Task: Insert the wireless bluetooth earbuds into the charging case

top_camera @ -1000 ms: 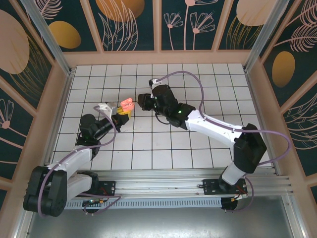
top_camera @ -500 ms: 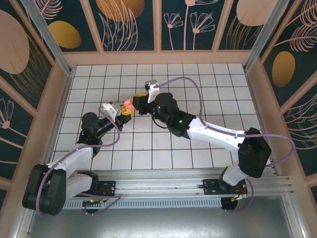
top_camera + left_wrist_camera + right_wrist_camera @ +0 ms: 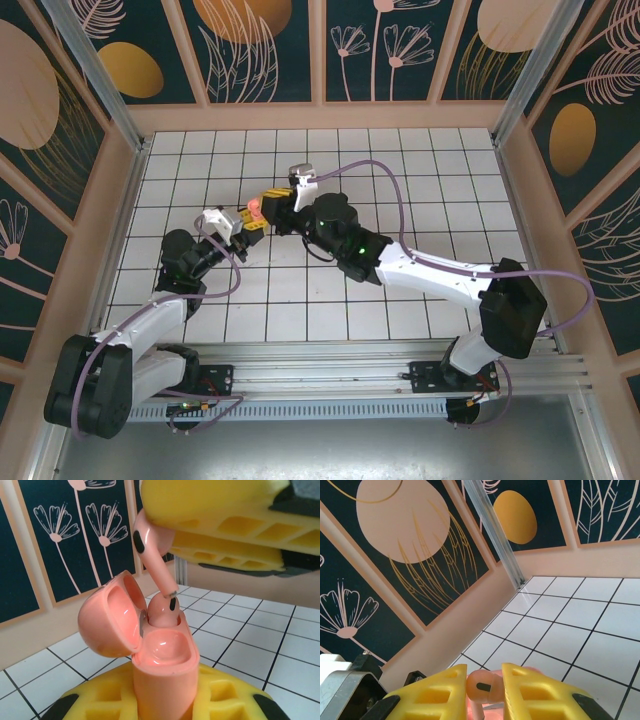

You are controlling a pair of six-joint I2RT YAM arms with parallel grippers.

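Observation:
My left gripper [image 3: 162,705] is shut on the salmon-pink charging case [image 3: 162,670] and holds it upright, with its lid [image 3: 107,620] swung open to the left. One pink earbud [image 3: 161,612] sits in the far slot; the near slot is hollow. My right gripper [image 3: 485,687] is shut on a second pink earbud [image 3: 487,685], head between the yellow fingers [image 3: 225,525], stem pointing down. This held earbud [image 3: 150,550] hangs over the case, its stem tip right at the seated bud. From above, the two grippers [image 3: 272,200] [image 3: 246,225] meet at the case [image 3: 256,207].
A white tiled floor [image 3: 330,300] is boxed in by peach-framed walls with dark floral panels [image 3: 270,50]. The back wall stands a few tiles behind the meeting point. A purple cable [image 3: 390,175] loops over the right arm.
My right gripper has swung left with the earbud, from a tile away to directly above the open case. The left gripper shifted the case slightly right and up.

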